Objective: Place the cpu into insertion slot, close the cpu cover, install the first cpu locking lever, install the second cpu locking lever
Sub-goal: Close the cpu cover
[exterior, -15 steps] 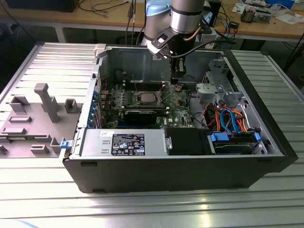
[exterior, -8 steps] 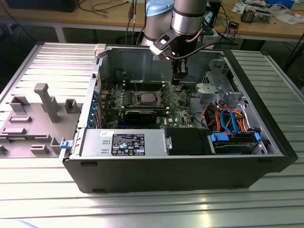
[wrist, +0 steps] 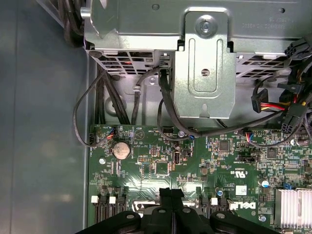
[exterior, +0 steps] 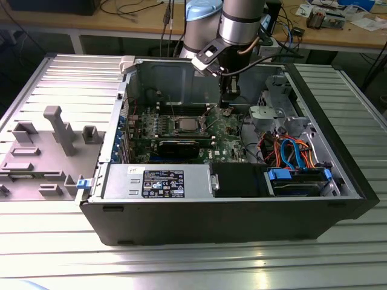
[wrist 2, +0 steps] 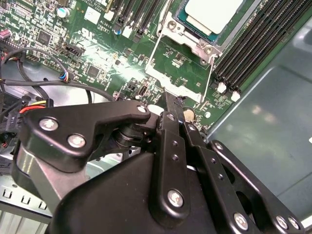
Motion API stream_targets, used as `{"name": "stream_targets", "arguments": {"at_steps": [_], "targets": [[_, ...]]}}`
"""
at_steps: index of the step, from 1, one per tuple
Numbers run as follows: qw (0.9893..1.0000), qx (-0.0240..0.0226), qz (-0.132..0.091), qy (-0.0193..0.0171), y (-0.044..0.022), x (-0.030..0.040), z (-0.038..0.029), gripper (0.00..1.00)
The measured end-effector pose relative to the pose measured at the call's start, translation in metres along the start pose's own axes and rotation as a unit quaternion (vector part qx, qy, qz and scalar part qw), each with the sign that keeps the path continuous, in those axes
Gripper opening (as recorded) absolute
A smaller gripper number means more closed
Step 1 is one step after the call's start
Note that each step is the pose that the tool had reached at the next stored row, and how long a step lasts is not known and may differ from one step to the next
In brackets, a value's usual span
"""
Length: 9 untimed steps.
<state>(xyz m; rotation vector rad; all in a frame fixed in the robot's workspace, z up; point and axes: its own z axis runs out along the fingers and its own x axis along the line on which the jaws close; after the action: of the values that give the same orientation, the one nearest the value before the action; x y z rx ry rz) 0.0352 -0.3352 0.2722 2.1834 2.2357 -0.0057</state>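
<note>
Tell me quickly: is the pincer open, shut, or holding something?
Black pincer: shut, fingers pressed together with nothing between them, over the green motherboard.

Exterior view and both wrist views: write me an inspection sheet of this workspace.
Surface: ribbed metal table, with an open computer case on it.
Job's things: chip sits in the socket; cover lies open beside it.
Clutter: grey fixture tray at the exterior view's left.
Grippers: gripper shut, empty, above the green board.
Cables: black leads and orange and blue cables inside the case.
Surroundings: wooden benches behind.
</note>
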Motion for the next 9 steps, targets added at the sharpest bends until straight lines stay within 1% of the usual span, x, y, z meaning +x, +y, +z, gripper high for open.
{"name": "stream_targets", "arguments": {"at_steps": [4, 6, 9], "targets": [[1.0000, 0.0000, 0.000, 0.0000, 0.0002, 0.0000, 0.0001, 0.11], [1.0000, 0.0000, 0.000, 0.0000, 0.0013, 0.0000, 0.0005, 0.11], [1.0000, 0.0000, 0.000, 0.0001, 0.0037, 0.0000, 0.0033, 0.11]]}}
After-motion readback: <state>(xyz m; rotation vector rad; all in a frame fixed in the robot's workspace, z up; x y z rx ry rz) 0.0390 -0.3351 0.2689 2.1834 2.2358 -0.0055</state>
